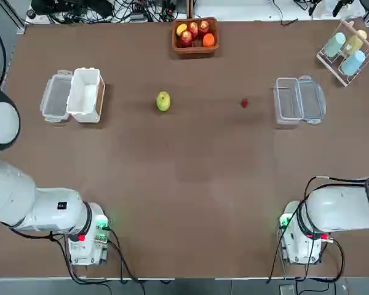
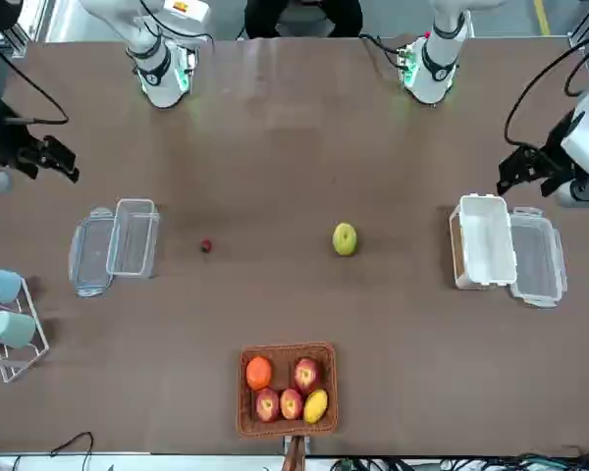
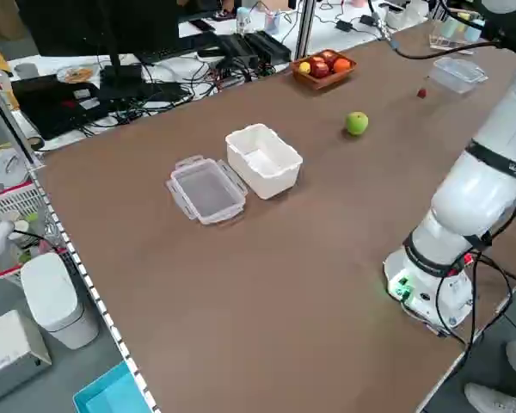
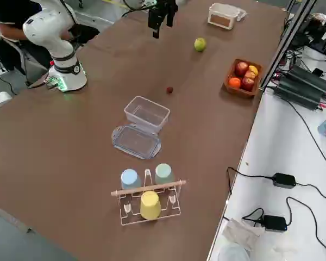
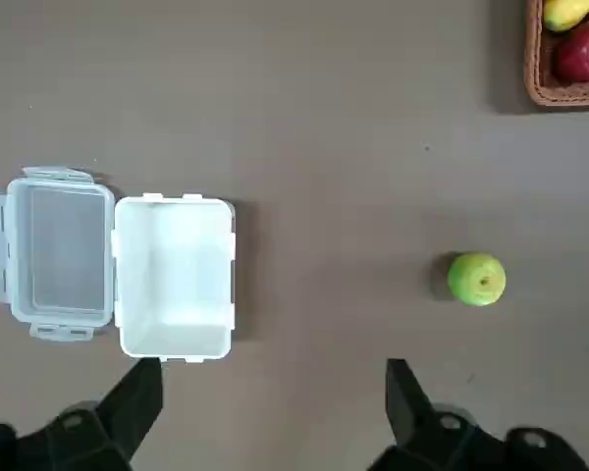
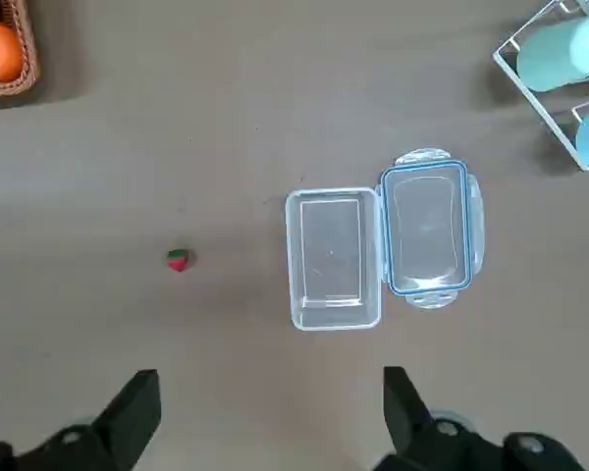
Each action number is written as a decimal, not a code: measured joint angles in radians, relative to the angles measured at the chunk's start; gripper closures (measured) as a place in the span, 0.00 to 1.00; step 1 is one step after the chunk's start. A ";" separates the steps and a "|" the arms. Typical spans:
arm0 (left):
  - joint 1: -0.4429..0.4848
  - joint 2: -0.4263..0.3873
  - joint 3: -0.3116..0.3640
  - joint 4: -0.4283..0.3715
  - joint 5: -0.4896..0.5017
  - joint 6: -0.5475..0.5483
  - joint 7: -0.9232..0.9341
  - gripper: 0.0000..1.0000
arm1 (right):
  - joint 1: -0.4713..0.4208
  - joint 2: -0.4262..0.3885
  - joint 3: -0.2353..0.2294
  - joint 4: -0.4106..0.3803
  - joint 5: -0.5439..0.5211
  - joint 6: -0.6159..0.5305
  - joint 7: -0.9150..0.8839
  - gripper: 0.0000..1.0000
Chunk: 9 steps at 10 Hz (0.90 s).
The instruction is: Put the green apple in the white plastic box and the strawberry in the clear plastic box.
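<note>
green apple (image 1: 163,101) and strawberry (image 1: 244,103) lie between boxes, both grippers (image 5: 275,392) (image 6: 273,397) spread empty.

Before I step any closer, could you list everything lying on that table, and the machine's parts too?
White box: one, opaque white, left side, lid open
Green apple: one, yellow-green, right of the white box
Strawberry: one, red, between apple and clear box
Clear box: one, colourless, right side, lid open
Basket: one, brown, far edge, holding red apples, an orange fruit and a yellow fruit
Rack: one, white with wooden bar, far right corner
Cups: three, blue, green, yellow, in the rack
Arms: two, white, at the near edge, left and right
Hands: two, black, open and empty, left above the left side, right above the right
</note>
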 joint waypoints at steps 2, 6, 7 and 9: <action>0.000 -0.001 0.000 -0.001 0.000 -0.002 0.000 0.00 | 0.000 0.000 0.000 0.000 0.000 0.000 -0.001 0.00; -0.011 0.005 -0.025 -0.044 -0.003 -0.007 -0.001 0.00 | 0.022 0.018 0.001 -0.049 0.004 0.026 -0.004 0.00; -0.013 0.013 -0.056 -0.065 -0.004 0.008 -0.012 0.00 | 0.047 0.033 0.001 -0.081 0.009 0.065 -0.004 0.00; -0.021 0.040 -0.113 -0.113 -0.011 0.055 -0.125 0.00 | 0.095 0.097 0.004 -0.142 0.037 0.171 -0.003 0.00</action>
